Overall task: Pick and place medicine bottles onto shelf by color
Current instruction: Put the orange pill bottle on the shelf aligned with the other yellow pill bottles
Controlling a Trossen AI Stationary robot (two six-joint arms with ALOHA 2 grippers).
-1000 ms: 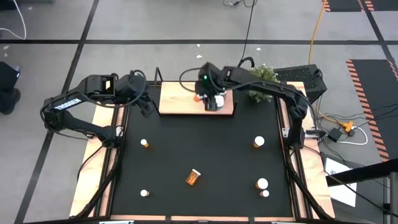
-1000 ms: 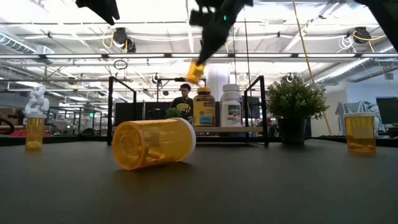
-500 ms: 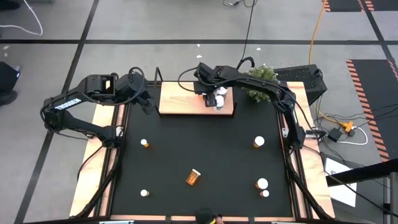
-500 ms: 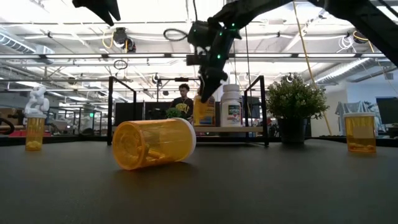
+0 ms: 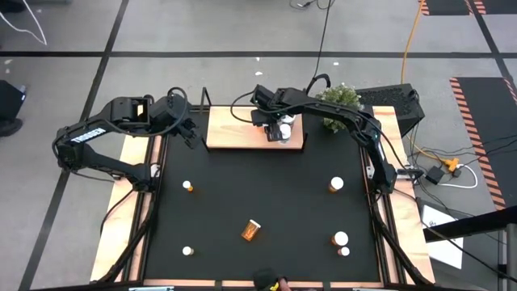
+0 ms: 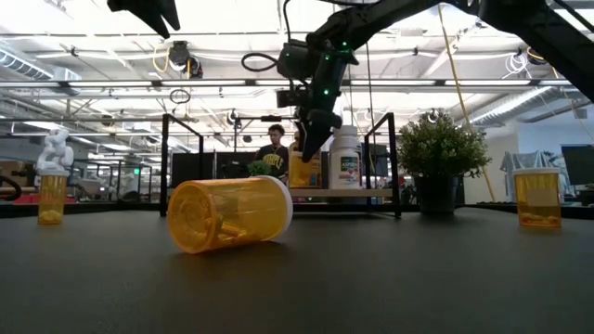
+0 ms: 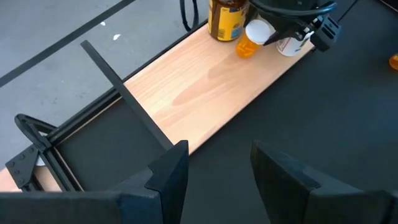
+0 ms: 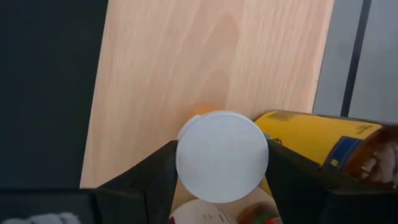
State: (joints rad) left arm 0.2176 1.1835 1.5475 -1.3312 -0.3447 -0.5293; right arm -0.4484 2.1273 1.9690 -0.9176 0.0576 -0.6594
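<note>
Stock as I read it from my station, left to right.

- Left gripper [image 7: 214,171]: parked over the mat's far left corner, just off the shelf's end, fingers apart, holding nothing.
- Shelf [image 5: 230,129]: light wood board at the mat's far edge; its left half is bare.
- Orange bottle [image 7: 252,38], white cap: clamped in the right gripper [image 8: 221,168], whose fingers pinch it at the cap from either side. It hangs low over the shelf's right half; whether its base touches the wood I cannot tell.
- Yellow-lidded jar [image 7: 227,18] and white bottle [image 6: 344,160]: standing on the shelf just beside the held bottle (tight quarters).
- On the mat [image 5: 266,194], still unsorted: one large orange bottle [image 5: 251,230] lying on its side, several small ones standing, two of them at the right nearly touching.

Handling, my judgement: thin rigid plastic, light, smooth-sided, easily tipped. Best gripped at the cap or just under it, squarely.
</note>
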